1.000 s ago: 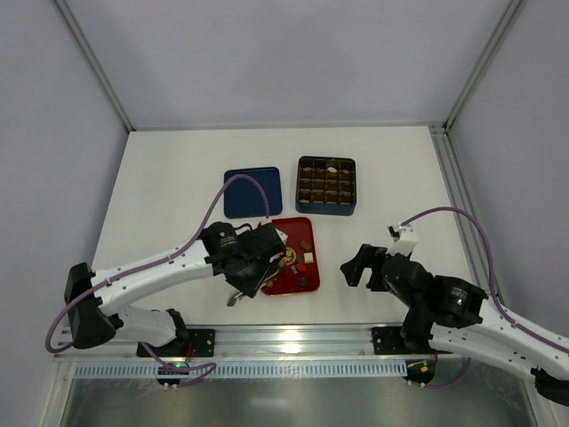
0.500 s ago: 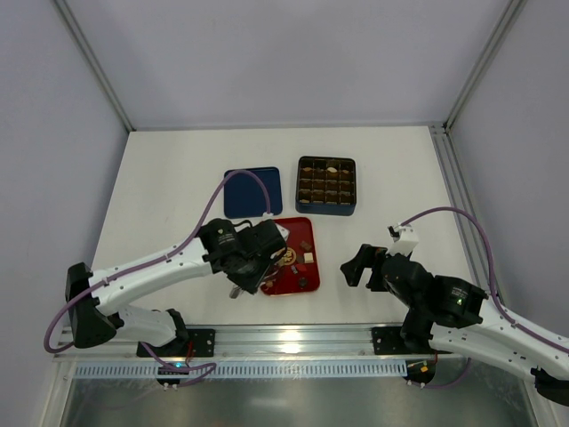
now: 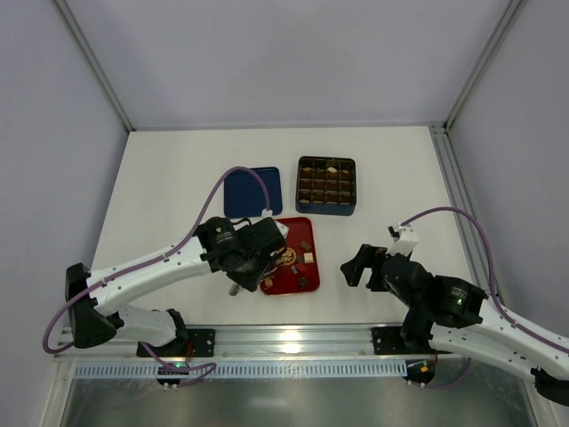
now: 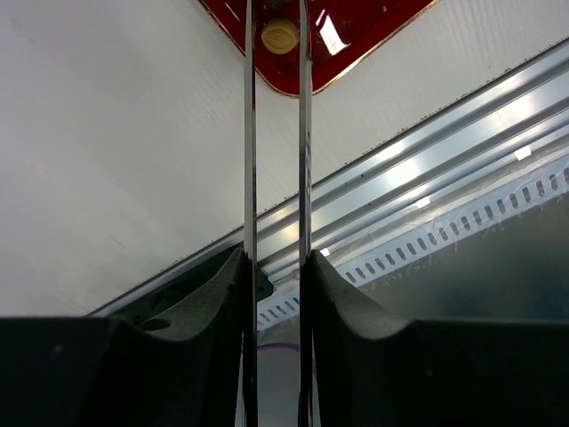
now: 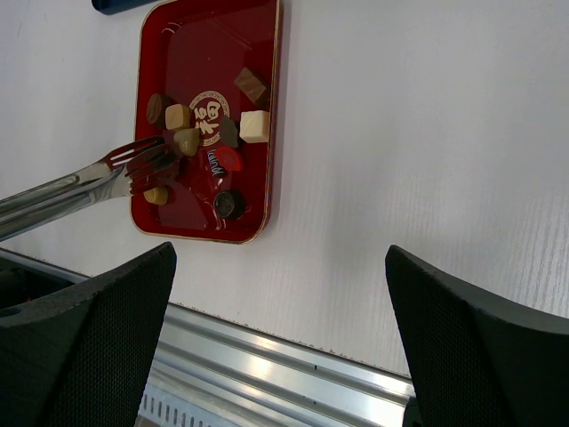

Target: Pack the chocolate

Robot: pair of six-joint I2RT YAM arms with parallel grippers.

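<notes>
The chocolate lies loose on the red tray [image 5: 191, 53]: a cream square [image 5: 254, 125], a tan square [image 5: 177, 116], a dark round piece [image 5: 228, 204] and a tan round one [image 5: 156, 195], among others. My left gripper [image 3: 250, 260] is shut on metal tongs [image 5: 107, 173]. Their forked tips hang over the tray's left side, just beside the tan round piece [image 4: 279, 36]. I cannot tell whether the tips grip anything. My right gripper [image 5: 280, 258] stands open and empty over bare table, right of the tray.
Behind the tray stands a dark blue box [image 3: 326, 212] with a grid of brown cells, a few of them filled. Its flat blue lid [image 3: 252, 192] lies to the left. The metal rail [image 5: 267, 365] runs along the table's near edge.
My left gripper has shifted slightly toward the back with the tongs. The right arm has not moved.
</notes>
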